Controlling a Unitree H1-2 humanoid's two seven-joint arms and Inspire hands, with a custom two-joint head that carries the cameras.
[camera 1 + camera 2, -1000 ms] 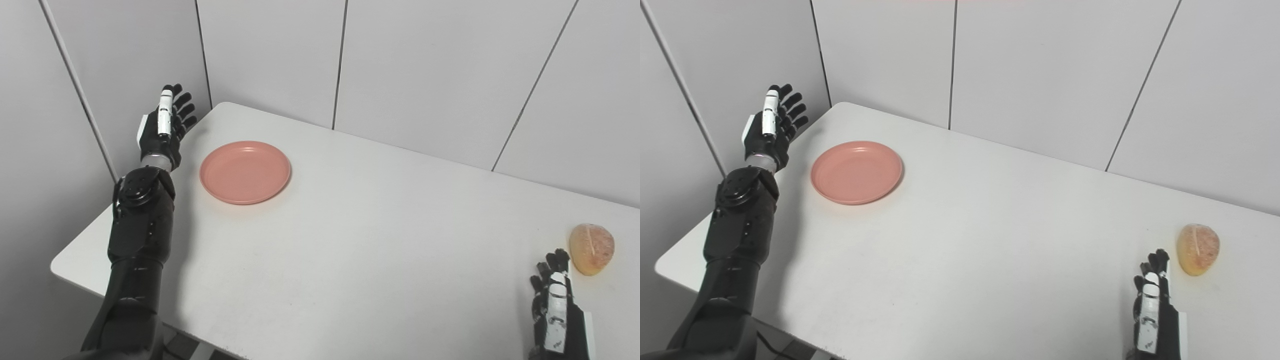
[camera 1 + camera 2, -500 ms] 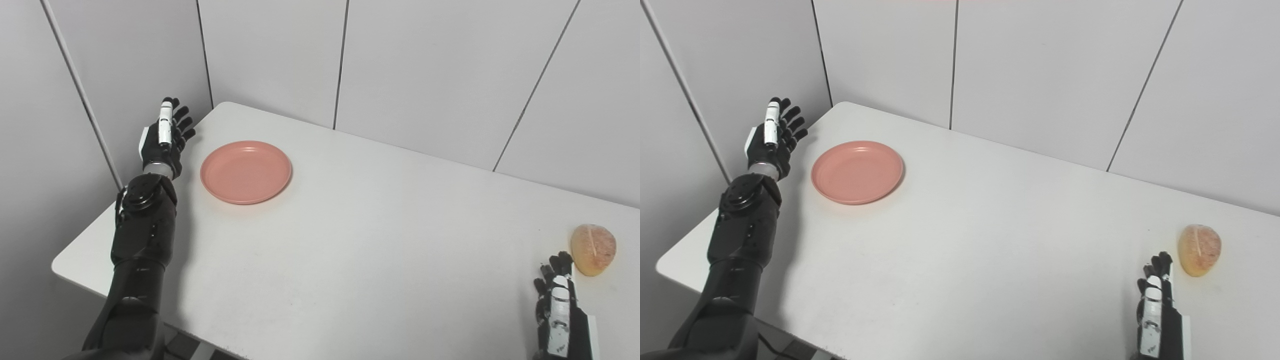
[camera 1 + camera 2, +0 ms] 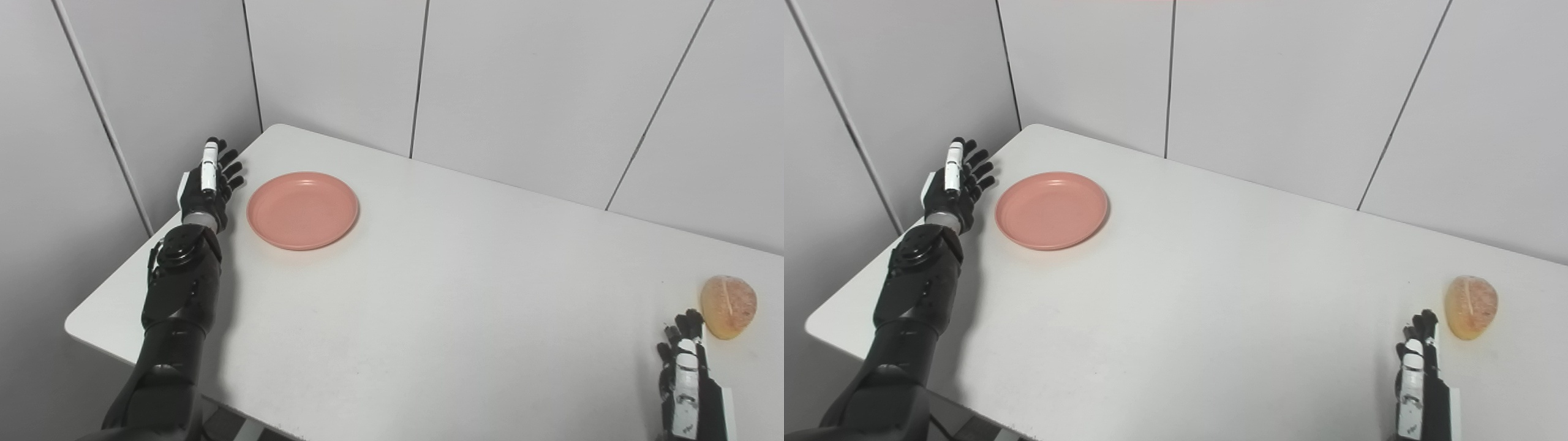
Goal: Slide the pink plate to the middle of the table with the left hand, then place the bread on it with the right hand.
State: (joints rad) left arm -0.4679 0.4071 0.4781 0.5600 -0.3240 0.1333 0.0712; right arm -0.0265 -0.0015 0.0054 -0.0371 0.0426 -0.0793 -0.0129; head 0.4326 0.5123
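A pink plate (image 3: 302, 210) lies flat near the far left corner of the white table (image 3: 441, 294). My left hand (image 3: 208, 184) hovers open just left of the plate's rim, fingers spread and pointing away from me, not touching it. A golden bread roll (image 3: 727, 297) rests near the table's right edge. Low at the front right, my right hand (image 3: 689, 380) is open, fingers pointing toward the bread with a small gap between them. Neither hand holds anything.
Grey wall panels (image 3: 527, 86) close off the back and left sides of the table. The table's left corner edge (image 3: 73, 321) runs beside my left forearm (image 3: 177, 294).
My left hand has dropped lower and come nearer the plate's left rim. The right hand has sunk slightly toward the frame's bottom. Plate and bread have not moved.
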